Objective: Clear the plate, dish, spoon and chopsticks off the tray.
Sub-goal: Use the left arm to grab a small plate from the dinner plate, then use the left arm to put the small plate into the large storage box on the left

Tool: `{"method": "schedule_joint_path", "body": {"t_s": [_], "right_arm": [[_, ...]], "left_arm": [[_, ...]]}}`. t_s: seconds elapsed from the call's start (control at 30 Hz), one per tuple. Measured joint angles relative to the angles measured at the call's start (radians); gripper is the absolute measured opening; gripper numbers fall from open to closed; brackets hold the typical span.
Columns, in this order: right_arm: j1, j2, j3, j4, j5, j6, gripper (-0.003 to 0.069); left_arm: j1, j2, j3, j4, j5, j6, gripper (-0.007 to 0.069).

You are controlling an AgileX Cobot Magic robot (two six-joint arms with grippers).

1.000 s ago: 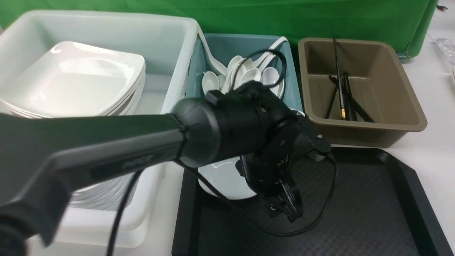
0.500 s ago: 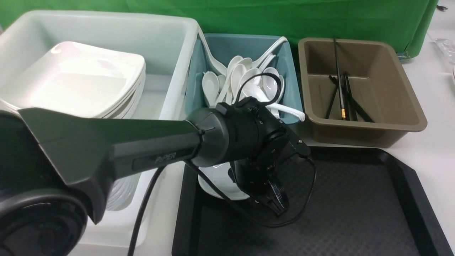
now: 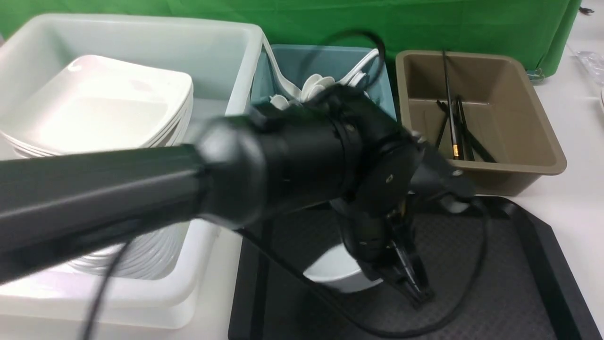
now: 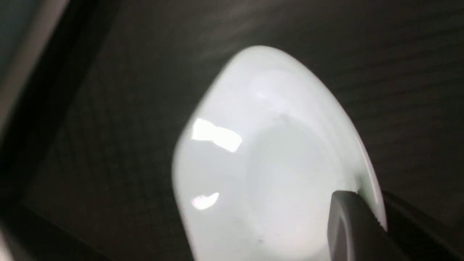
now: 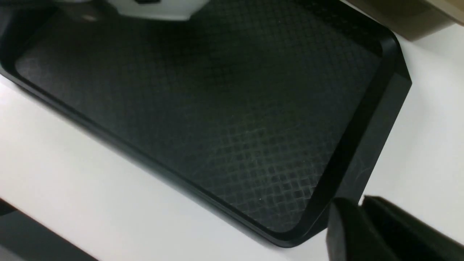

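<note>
Now left gripper [image 3: 417, 293] fingers clamped on dish [image 4: 275, 156] rim; lift level, clear tray [image 3: 495, 274] rim, swing toward white bin [image 3: 236, 94]; right gripper [image 5: 362, 232] fingers together, empty.

Dish [image 3: 335, 271]: small, glossy white, deep, in the air above black cross-hatched tray [image 3: 495, 283], rim gripped at 3 o'clock.
</note>
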Motion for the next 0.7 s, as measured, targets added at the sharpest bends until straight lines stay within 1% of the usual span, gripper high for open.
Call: {"method": "schedule_joint_path", "body": {"t_s": [0.1,0.2,0.23,0.3,0.33,0.37,0.43,0.5,0.6,0.7], "right_arm": [[0.000,0.000,0.000,0.000,-0.022,0.008,0.0085],[0.000,0.000,0.000,0.001,-0.116,0.044,0.0086],[0.000,0.000,0.000,0.001,-0.121,0.046,0.0086],[0.000,0.000,0.000,0.002,-0.165,0.051,0.0074],[0.000,0.000,0.000,0.003,-0.206,0.052,0.0045],[0.000,0.000,0.000,0.003,-0.211,0.052,0.0038],[0.000,0.000,0.000,0.004,-0.261,0.052,0.0019],[0.000,0.000,0.000,0.004,-0.293,0.052,0.0019],[0.000,0.000,0.000,0.004,-0.339,0.053,0.0019],[0.000,0.000,0.000,0.004,-0.384,0.054,0.0019]], "left_arm": [[-0.018,-0.100,0.000,0.000,0.009,0.038,0.0022],[-0.019,-0.224,0.010,0.017,0.049,0.084,0.0022],[-0.019,-0.238,0.014,0.021,0.051,0.087,0.0022],[-0.019,-0.293,0.037,0.058,0.073,0.100,0.0022],[-0.018,-0.342,0.073,0.105,0.097,0.103,0.0022],[-0.017,-0.349,0.078,0.105,0.101,0.103,0.0022],[-0.005,-0.436,0.150,0.169,0.128,0.110,0.0022],[0.022,-0.504,0.212,0.193,0.134,0.118,0.0022],[0.099,-0.585,0.287,0.229,0.135,0.129,0.0022],[0.233,-0.641,0.357,0.266,0.116,0.188,0.0022]]}}
